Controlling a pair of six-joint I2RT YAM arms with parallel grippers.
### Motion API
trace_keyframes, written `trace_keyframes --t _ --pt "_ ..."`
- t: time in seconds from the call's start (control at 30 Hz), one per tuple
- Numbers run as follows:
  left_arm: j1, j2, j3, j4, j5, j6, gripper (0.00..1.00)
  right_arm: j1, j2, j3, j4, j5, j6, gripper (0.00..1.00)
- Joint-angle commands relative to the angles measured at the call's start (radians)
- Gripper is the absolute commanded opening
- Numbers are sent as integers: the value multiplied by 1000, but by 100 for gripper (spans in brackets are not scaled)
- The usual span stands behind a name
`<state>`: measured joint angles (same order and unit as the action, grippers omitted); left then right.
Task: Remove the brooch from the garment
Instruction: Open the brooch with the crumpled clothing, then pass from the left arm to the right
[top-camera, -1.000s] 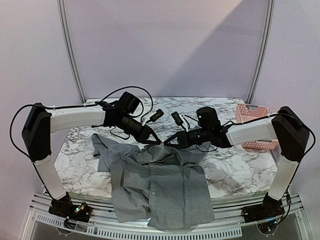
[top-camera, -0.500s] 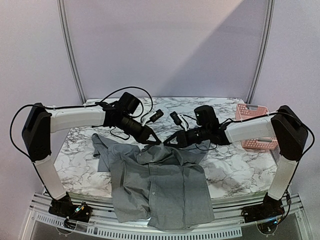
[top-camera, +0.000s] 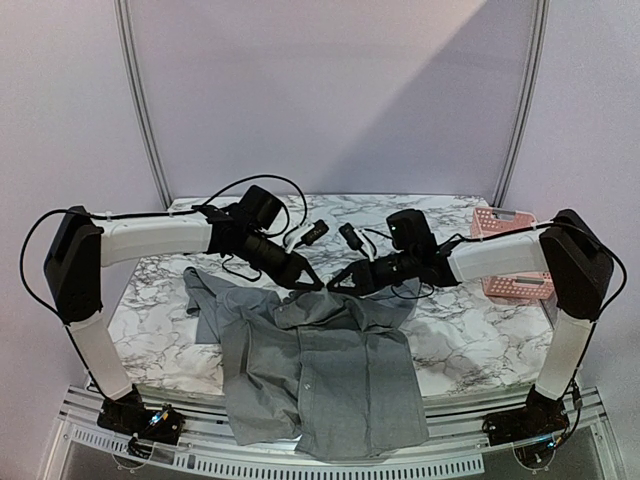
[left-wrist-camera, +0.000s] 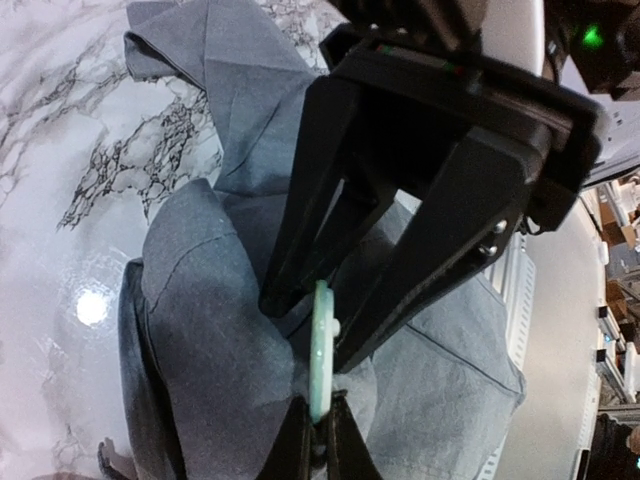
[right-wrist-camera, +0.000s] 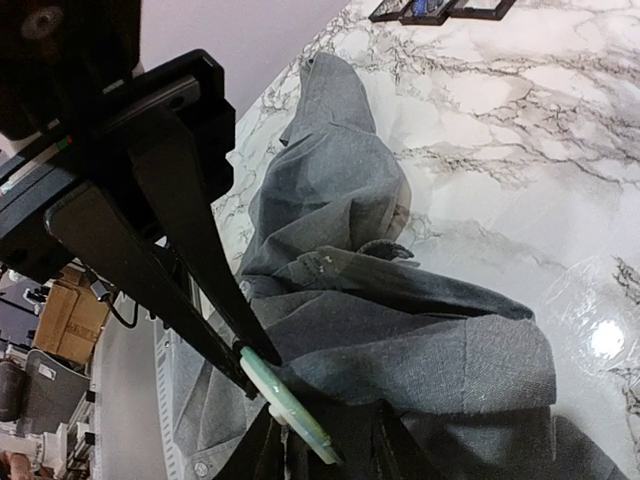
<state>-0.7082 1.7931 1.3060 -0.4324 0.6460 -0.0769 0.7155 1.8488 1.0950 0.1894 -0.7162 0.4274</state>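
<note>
Both from above: left gripper (top-camera: 314, 285) and right gripper (top-camera: 336, 285) tip to tip over the collar of the large plain grey soft shirt (top-camera: 340, 380) on the white marble table (top-camera: 470, 340). From left wrist: pinching the pale green flat disc brooch (left-wrist-camera: 321, 340), edge-on by the collar. From right wrist: slightly parted astride that brooch.

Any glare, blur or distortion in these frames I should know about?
Left wrist: a hot glare spot on the table, wide-angle bending toward the edges, and the brooch is sharp. Right wrist: a similar glare spot at lower right, with the brooch slightly soft. Top view: even light, no blur, and a diagonal shadow edge across the back wall.
</note>
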Motion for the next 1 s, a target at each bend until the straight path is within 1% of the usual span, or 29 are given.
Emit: trace_keyframes --t 0.0,0.13,0.27,0.43,0.53,0.7,0.97 --pt "-39 11 22 9 57 -13 0 11 -60 -6 50 14 -33 30" --pt "-15 11 22 10 43 -23 0 12 -119 -51 84 26 -27 36" --pt "4 10 23 14 42 -33 0 12 -192 -84 67 53 -36 43" --pt "10 3 21 15 49 -25 0 8 -269 -130 71 102 -39 46" --pt "10 2 20 17 58 -21 0 3 -273 -143 75 104 -38 46" --pt "10 -1 18 23 93 -14 0 3 -230 -145 85 88 -34 46" --pt "10 -13 16 21 143 11 0 -3 -191 -166 128 74 -14 35"
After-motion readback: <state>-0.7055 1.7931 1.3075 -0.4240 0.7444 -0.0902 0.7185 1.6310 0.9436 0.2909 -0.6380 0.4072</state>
